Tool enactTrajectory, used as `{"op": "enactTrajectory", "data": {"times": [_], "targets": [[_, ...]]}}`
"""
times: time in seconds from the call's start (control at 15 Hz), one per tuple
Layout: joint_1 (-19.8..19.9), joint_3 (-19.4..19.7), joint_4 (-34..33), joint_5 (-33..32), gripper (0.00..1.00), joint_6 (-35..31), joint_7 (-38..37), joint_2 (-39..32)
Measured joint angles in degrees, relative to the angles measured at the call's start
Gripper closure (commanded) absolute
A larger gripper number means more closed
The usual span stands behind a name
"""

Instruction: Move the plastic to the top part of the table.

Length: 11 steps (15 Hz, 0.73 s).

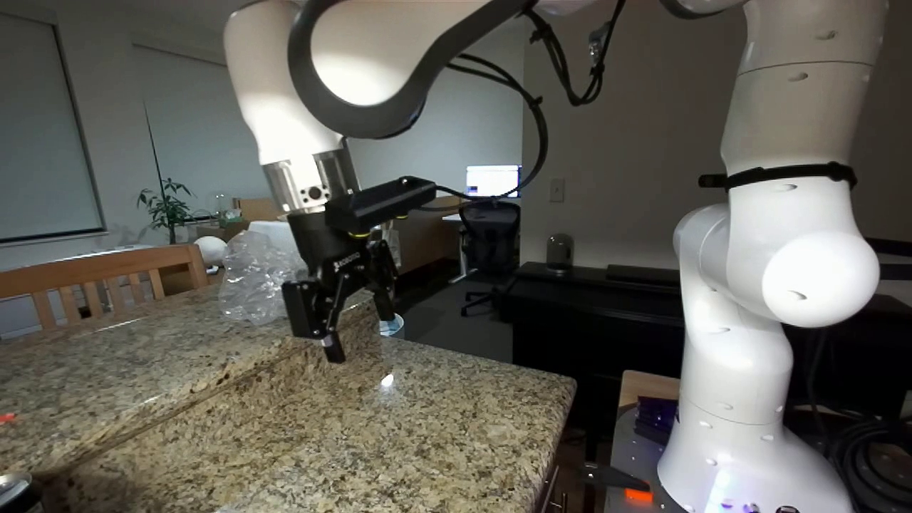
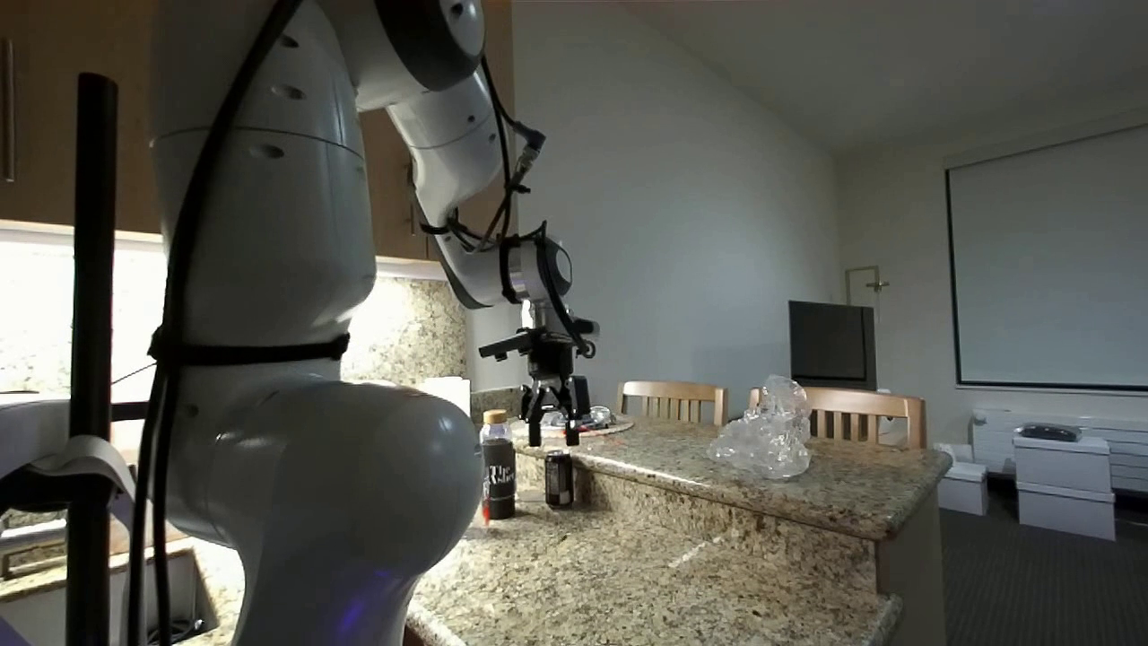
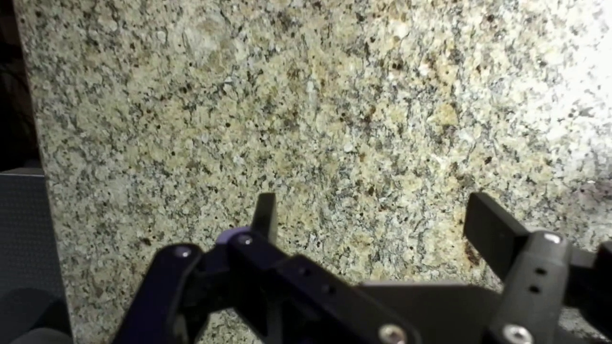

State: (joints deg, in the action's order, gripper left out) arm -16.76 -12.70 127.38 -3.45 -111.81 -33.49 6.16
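The clear, crumpled plastic sits on the raised upper part of the granite table, and it also shows in an exterior view. In the wrist view the plastic is out of view. My gripper is above the lower part of the table, pointing down. It also shows in an exterior view. In the wrist view the fingers are wide apart, with only bare granite beneath and nothing between them.
A black can and a dark bottle with a wooden cap stand on the lower part, beside the step. A round tray with small items lies on the upper part. Wooden chairs stand behind the upper part.
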Motion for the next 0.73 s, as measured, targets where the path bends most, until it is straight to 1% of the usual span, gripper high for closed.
{"op": "enactTrajectory", "data": {"times": [0.2,0.4,0.73], "targets": [[0.1,-0.3,4.2,0.0,0.0,-3.0,-0.7,2.7],[0.4,-0.3,7.1,0.0,0.0,-4.3,-0.7,4.4],[0.4,-0.3,7.8,0.0,0.0,-4.6,-0.7,4.9]]}}
